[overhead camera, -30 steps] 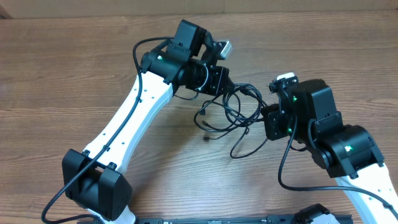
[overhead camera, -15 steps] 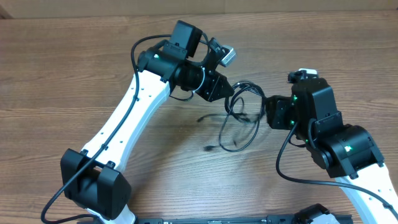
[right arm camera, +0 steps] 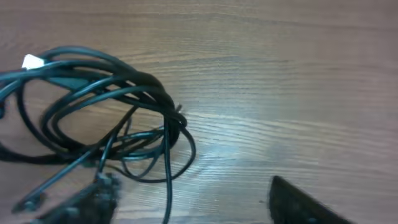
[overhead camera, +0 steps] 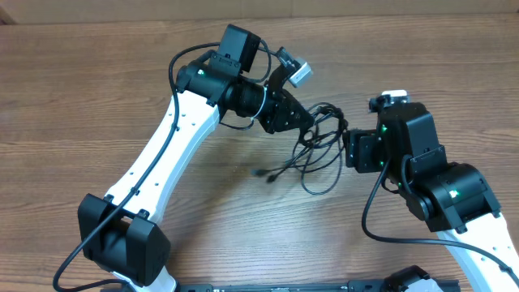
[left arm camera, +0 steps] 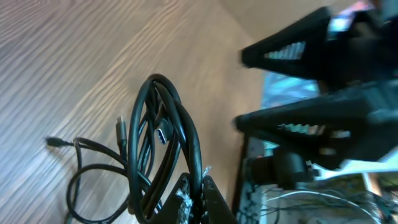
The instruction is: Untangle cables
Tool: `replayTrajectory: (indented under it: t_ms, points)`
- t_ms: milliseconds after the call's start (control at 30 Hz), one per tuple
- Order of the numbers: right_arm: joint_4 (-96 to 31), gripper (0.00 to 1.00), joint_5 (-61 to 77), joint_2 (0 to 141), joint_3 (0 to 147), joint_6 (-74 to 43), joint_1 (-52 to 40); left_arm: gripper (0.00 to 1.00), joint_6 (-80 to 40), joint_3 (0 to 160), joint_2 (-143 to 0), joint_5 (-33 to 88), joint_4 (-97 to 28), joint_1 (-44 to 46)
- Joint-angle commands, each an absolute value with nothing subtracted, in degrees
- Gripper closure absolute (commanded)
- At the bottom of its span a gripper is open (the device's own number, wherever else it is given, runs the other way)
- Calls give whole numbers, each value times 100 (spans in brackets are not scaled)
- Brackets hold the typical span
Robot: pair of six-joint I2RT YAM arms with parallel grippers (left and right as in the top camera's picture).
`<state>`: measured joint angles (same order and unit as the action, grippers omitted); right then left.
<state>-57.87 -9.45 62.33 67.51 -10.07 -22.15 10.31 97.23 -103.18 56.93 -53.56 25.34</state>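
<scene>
The cables [overhead camera: 315,162] are thin black cords tangled in one loose bundle between the two arms. My left gripper [overhead camera: 311,123] is shut on a strand at the top of the bundle [left arm camera: 163,134], which hangs in loops from its tips [left arm camera: 196,185]. Plug ends [left arm camera: 55,142] dangle above the wood. My right gripper [overhead camera: 347,151] stands open just right of the bundle. In the right wrist view the coil [right arm camera: 112,102] lies ahead and left, and one strand [right arm camera: 168,186] runs down between the wide-open fingers [right arm camera: 93,200] without being pinched.
The wooden table [overhead camera: 97,89] stretches all around, with its far edge along the top. The left arm's white link [overhead camera: 170,154] crosses the left middle. The right arm's body [overhead camera: 442,186] and its thick black cable [overhead camera: 369,219] fill the right side.
My right gripper has opened and let go of the cables. My left gripper has moved right toward it with its strand, and the spread-out loops have drawn into a tighter bundle.
</scene>
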Motion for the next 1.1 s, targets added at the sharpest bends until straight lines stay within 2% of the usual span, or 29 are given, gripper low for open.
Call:
replayTrajectory:
  t_ms: [0,100,167,300,333,467,667,900,1067]
  points:
    - [-5774,35,-939,6250,6864,-375,-2198,96,1153,9778,-10186,6753,-5264,2495]
    - [-5739,40,-941,6250,6864,-242,-2198,96,1155,9778,-10186,7091,-5251,2488]
    - [-5686,48,-939,6250,6864,-244,-2198,96,1153,9778,-10186,7275,-5234,2480]
    - [-5638,51,-932,6250,6864,-200,-2198,96,1153,9778,-10186,7463,-5194,2475]
    - [-5621,58,-930,6250,6864,-200,-2200,96,1146,9778,-10186,7463,-5183,2475]
    - [-5509,61,-895,6250,6864,-202,-2198,96,1138,9778,-10186,7465,-5181,2475]
    - [-5330,71,-897,6250,6864,-200,-2198,96,1135,9778,-10186,7465,-5190,2475]
    - [-5290,96,-895,6250,6864,-200,-2198,96,1114,9778,-10186,7507,-5199,2475]
    - [-5367,96,-895,6250,6864,-200,-2198,96,1111,9778,-10186,7655,-5201,2475]
